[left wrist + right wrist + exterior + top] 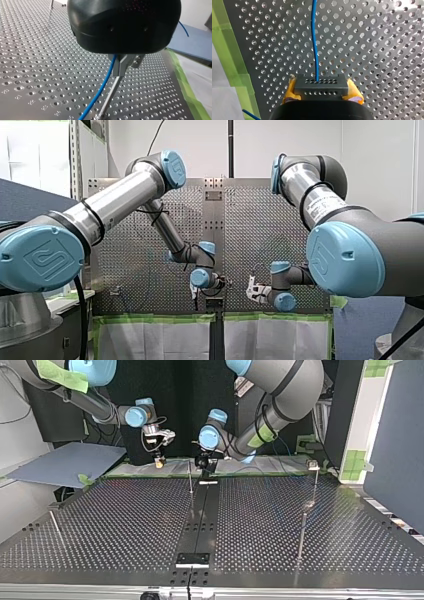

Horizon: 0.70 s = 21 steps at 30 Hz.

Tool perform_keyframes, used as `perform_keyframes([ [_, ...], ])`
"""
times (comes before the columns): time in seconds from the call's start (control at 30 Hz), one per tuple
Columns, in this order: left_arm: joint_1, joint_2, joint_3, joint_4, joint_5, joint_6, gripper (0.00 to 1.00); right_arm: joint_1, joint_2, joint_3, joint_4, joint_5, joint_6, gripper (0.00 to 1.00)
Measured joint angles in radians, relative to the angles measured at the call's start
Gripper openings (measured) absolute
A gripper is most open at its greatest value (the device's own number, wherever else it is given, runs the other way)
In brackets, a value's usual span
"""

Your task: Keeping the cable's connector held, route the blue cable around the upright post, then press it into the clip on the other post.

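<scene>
blue, thin and round, the cable leaves the front face of a grey, hole-dotted block connector and runs straight off at twelve o'clock from my right gripper, low over the perforated metal table. that gripper is clamped on the connector, with a yellow pad pressed to each side of the block. a strip of green tape lies along the table's edge at the gripper's nine o'clock. in the left wrist view the same cable comes out from under the black housing of my left gripper and slants away just beside a thin upright metal post that stands ahead of the gripper. i cannot tell whether cable and post touch, nor whether this gripper is closed on the cable. in the top view both grippers hang near the table's far edge, close together but apart, the right at about eleven o'clock from the table's middle and the left at twelve. a second thin post with a small boxy head stands at two o'clock, well apart from both grippers.
</scene>
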Motion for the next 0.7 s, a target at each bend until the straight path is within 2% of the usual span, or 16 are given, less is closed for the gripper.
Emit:
perform_keyframes([
  [0.27, 0.009, -0.007, 0.007, 0.002, 0.035, -0.052, 0.01, -0.001, 0.000, -0.038, 0.046, 0.001, 0.005, 0.00],
  [0.47, 0.017, -0.011, 0.015, 0.003, 0.067, -0.089, 0.01, -0.004, 0.000, -0.060, 0.057, -0.002, 0.007, 0.00],
  [0.7, 0.025, -0.053, 0.058, -0.013, 0.082, -0.110, 0.01, -0.009, 0.001, -0.078, 0.065, -0.005, 0.004, 0.00],
])
